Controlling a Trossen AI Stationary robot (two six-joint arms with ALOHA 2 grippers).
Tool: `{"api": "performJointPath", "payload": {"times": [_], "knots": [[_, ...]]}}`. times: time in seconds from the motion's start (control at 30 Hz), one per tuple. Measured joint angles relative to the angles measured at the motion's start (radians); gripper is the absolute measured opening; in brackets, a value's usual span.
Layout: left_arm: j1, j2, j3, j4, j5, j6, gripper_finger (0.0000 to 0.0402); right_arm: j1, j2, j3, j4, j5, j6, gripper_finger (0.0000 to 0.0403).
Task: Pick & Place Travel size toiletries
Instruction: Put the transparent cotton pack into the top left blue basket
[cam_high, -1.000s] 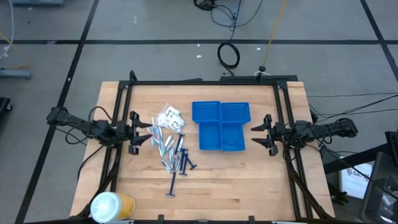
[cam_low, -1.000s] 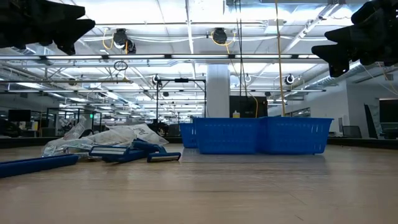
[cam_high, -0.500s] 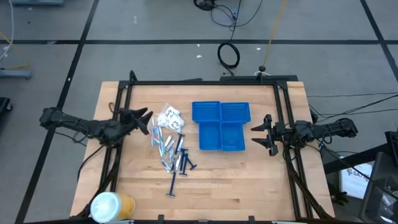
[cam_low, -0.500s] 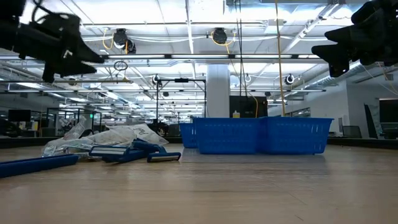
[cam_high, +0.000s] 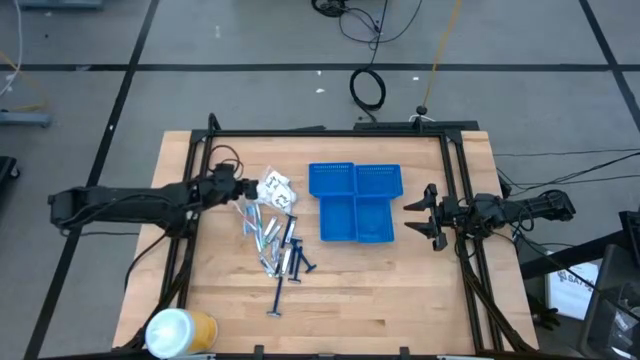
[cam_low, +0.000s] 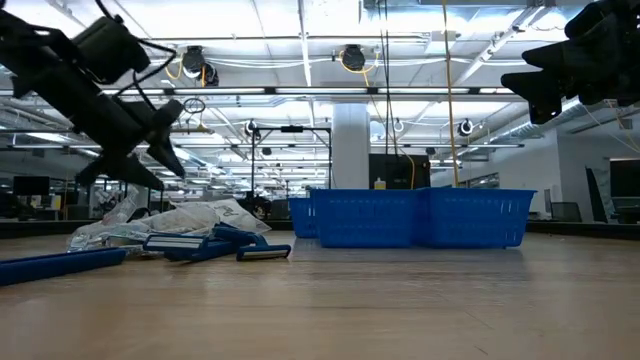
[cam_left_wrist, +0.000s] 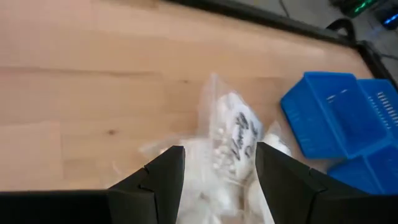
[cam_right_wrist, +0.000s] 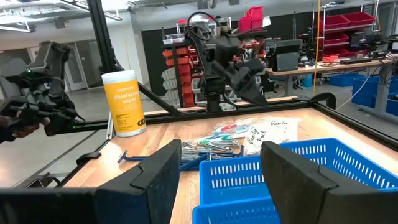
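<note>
Over by the blue tray (cam_high: 356, 204) sat the toiletries (cam_high: 272, 235), a crinkly white packet plus blue razors (piled loosely). My left gripper (cam_high: 243, 191) hovered above them, fingers spread; right gripper (cam_high: 421, 216) waited spread too.

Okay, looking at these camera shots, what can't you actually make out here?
- Tray contents, low view: its wall hides them.
- Packet print, left wrist view: blurred, partly behind the open left hand.
- Pile items, high view: too small to count.
- Right hand: open, waiting by the table's right edge.
</note>
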Motion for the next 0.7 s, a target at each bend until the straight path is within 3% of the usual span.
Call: {"api": "performJointPath", "payload": {"times": [0.43,0.7], "knots": [[0.103,0.263,0.0,0.173,0.134,0.036,0.0195,0.0,0.0,0.0,0.0,0.0,0.0,0.0208],[0.119,0.341,0.0,0.313,0.212,0.096,0.0195,0.0,0.0,0.0,0.0,0.0,0.0,0.0208]]}}
